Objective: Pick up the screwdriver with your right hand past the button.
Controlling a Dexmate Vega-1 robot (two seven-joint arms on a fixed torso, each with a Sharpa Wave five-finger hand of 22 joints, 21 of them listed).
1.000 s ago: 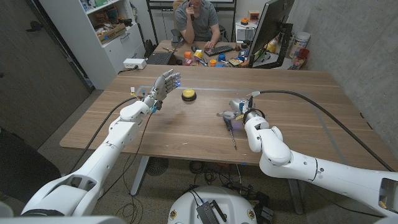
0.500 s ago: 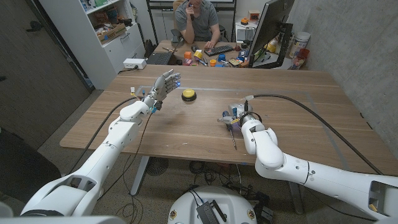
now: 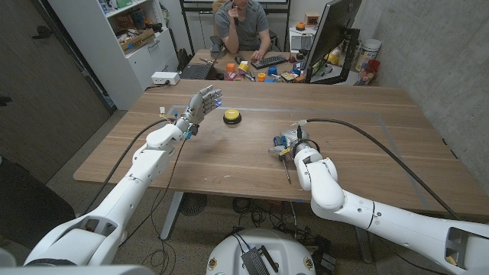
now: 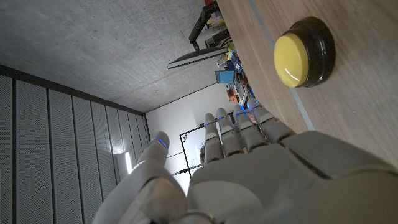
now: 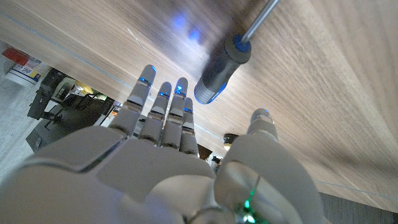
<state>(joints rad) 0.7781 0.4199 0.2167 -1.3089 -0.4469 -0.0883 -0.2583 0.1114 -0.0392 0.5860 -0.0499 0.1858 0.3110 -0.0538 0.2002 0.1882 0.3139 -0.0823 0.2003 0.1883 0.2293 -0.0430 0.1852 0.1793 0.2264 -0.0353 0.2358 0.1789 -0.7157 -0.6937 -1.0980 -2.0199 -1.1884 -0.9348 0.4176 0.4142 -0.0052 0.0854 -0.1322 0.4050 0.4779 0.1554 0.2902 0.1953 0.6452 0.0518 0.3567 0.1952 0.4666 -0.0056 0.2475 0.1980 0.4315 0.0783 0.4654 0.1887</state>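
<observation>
Screwdriver [image 5: 222,71] lies on the bench [image 3: 229,160]; my right robot hand [image 3: 289,142] hovers open at its handle, ready to grasp. My left robot hand [image 3: 200,105] waits open beside the yellow button [image 3: 232,117].

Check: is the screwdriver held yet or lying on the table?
Lying on the table. The screwdriver rests flat beyond the right hand's open fingers.

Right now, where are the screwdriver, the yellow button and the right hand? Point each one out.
screwdriver [image 5: 219,73]: right wrist view, on its dark handle with blue trim.
yellow button [image 3: 232,116]: head view, on its yellow cap.
right hand [image 3: 288,143]: head view, on the hand's middle, over the screwdriver's handle.
</observation>
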